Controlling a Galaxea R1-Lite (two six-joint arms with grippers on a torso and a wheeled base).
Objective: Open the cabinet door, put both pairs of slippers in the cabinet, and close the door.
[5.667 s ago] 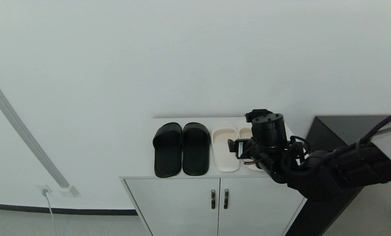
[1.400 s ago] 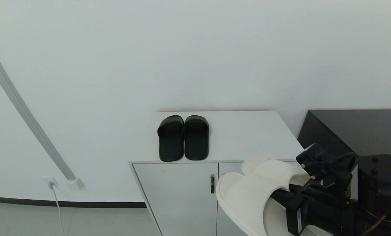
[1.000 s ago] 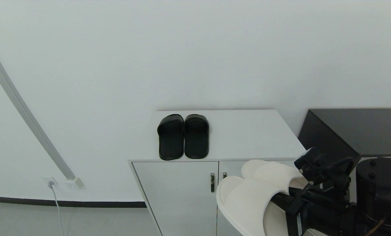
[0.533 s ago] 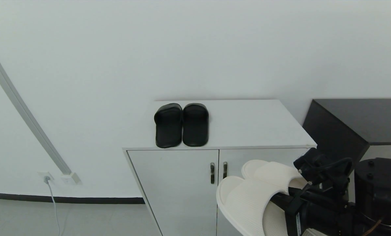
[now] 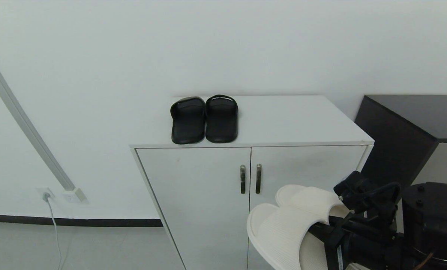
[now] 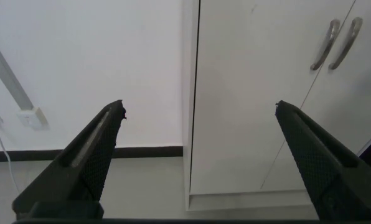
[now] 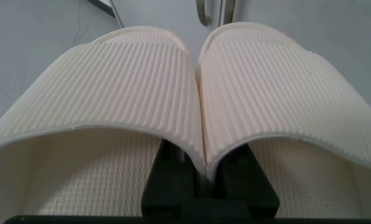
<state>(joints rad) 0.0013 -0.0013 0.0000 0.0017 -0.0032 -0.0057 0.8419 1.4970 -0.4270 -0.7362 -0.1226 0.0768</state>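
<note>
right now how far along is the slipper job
Done: nothing is stowed; both doors of the white cabinet are shut. In hand: the right end effector holds the cream ribbed slippers in front of the right door. Left: open a door, likely with the open left end effector, put in the cream pair and the black rubber slippers on the cabinet top, shut the door.

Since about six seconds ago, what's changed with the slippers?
The right gripper took the white slippers off the cabinet top and now holds them low before the right door. The black slippers stayed on top; both doors stay shut.
</note>
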